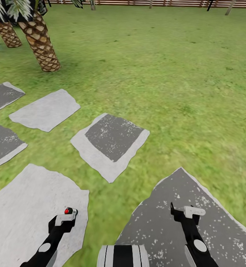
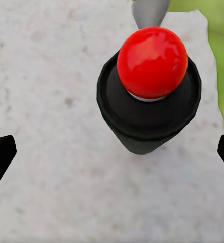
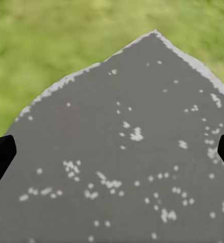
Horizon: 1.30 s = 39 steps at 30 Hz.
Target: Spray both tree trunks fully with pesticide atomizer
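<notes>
The pesticide atomizer [image 2: 151, 86], a black canister with a glossy red round top, stands upright on a pale stone slab [image 2: 51, 101]. In the head view its red top [image 1: 67, 211] peeks out at the tip of my left gripper [image 1: 65, 216]. My left gripper [image 2: 112, 152] hangs above it, open, its fingertips wide apart and clear of the canister. My right gripper [image 1: 183, 211] is open over a dark speckled slab [image 3: 122, 167] and holds nothing. Small trunk bases [image 1: 229, 7] stand far off by the fence; I cannot tell whether they are the trees.
Several grey and pale stepping stones [image 1: 112, 142] lie in the green lawn [image 1: 182, 74]. A short palm with scaly brown trunks [image 1: 41, 44] stands at the far left. A brown slat fence [image 1: 167, 3] runs along the back.
</notes>
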Available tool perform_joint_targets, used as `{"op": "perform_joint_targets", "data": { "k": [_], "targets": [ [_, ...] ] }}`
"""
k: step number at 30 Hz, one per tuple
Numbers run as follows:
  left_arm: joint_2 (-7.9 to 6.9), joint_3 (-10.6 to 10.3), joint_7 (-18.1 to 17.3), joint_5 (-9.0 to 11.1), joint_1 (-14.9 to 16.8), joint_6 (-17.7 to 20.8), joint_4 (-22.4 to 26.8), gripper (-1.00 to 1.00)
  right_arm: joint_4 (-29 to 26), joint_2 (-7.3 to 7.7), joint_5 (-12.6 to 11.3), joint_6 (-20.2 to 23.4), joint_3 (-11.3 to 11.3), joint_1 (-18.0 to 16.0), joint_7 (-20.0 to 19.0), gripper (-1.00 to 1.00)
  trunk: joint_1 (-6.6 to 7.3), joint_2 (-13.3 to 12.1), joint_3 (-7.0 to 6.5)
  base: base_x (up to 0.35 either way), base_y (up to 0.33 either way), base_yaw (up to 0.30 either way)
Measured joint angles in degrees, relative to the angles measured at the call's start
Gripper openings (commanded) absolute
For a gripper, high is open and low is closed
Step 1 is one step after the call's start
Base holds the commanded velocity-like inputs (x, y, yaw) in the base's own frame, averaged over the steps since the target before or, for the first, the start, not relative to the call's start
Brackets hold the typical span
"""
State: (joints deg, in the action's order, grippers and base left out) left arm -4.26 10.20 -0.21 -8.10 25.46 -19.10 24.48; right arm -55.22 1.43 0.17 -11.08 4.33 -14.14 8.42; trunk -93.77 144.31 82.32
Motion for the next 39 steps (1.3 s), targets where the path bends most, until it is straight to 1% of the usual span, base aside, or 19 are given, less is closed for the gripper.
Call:
{"op": "perform_joint_targets", "data": {
  "k": [36, 39],
  "targets": [
    [0.09, -0.1, 0.0, -0.1, 0.0, 0.0, 0.0, 1.00, 0.1, -0.04, 0.1, -0.1, 0.1, 0.0, 0.0, 1.00, 0.00, 0.0, 0.00, 0.015, -0.008, 0.000],
    [0.09, -0.1, 0.0, -0.1, 0.0, 0.0, 0.0, 1.00, 0.1, -0.04, 0.1, -0.1, 0.2, 0.0, 0.0, 1.00, 0.00, 0.0, -0.07, 0.000, 0.000, -0.093]
  ]
}}
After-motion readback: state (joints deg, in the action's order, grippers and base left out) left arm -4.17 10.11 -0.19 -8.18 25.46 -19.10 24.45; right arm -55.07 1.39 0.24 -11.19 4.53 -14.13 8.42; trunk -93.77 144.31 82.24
